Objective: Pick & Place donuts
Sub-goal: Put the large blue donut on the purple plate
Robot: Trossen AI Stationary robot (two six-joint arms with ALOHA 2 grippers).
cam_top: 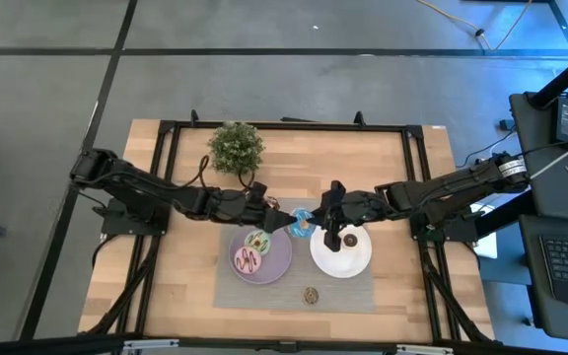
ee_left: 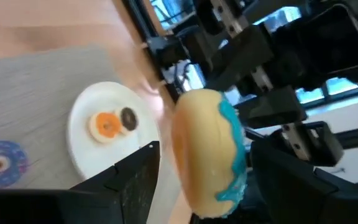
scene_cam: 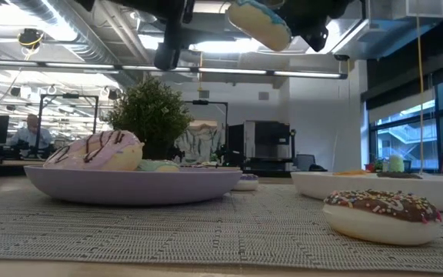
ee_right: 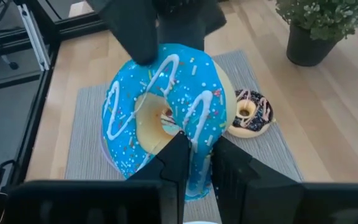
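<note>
High view: both arms meet over the grey mat (cam_top: 353, 286), above the gap between the lilac plate (cam_top: 276, 264) and the white plate (cam_top: 355, 260). The blue-iced donut (cam_top: 303, 223) hangs between left gripper (cam_top: 282, 223) and right gripper (cam_top: 329, 219). A sprinkled chocolate donut (cam_top: 311, 295) lies on the mat below the plates.

Low view: the blue-iced donut (scene_cam: 260, 23) is aloft, well above the mat, tilted.

Left wrist view: the left gripper (ee_left: 201, 168) has a finger on either side of the donut (ee_left: 207, 152), not yet closed on it; the ring stands on edge. The white plate (ee_left: 79, 134) beyond holds an orange and a dark donut.

Right wrist view: the icing (ee_right: 166, 118) faces the right gripper (ee_right: 194, 162), whose fingers sit nearly together at the ring's lower rim; they pinch it.

Judgement: a handover; the donut's flat face points at the right fingers, which already hold the rim, and the left gripper is to take it.
</note>
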